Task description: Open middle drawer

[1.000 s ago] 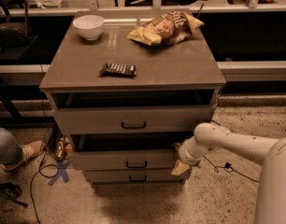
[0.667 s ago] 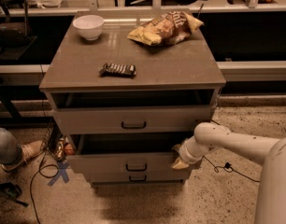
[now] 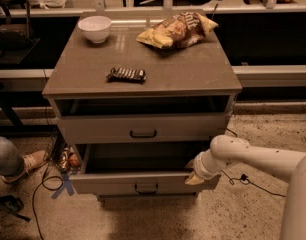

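Middle drawer (image 3: 108, 183) stands pulled out, its front with the black bar pull (image 3: 146, 188) well forward of the top drawer (image 3: 103, 129) above. The gripper (image 3: 195, 177) sits at the drawer's right front corner, seemingly touching it; whether the jaws are apart or together I cannot tell. On the worktop (image 3: 193, 76) lie a white bowl (image 3: 95, 28), a chip bag (image 3: 178, 30) and a dark snack bar (image 3: 126, 74).

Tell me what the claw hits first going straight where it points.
The claw sits at the right end of the pulled-out wide grey-taupe middle drawer, pointing into its front corner; it would meet that first, likely already touching, depth unclear.
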You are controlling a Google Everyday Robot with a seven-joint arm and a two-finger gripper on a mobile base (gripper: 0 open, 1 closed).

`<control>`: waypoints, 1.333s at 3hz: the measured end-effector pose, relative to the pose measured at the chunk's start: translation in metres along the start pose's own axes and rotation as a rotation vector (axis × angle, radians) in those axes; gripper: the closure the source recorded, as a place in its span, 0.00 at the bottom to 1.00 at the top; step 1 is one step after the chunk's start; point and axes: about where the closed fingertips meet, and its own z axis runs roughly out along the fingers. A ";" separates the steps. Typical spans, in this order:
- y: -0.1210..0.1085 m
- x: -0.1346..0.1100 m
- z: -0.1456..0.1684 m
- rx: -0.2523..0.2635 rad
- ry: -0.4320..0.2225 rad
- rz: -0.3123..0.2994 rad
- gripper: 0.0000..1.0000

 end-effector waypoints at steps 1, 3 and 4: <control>0.001 0.003 -0.002 0.010 0.001 0.010 0.82; 0.003 0.003 0.000 0.006 0.000 0.009 0.36; 0.006 0.001 0.002 -0.001 0.002 -0.002 0.05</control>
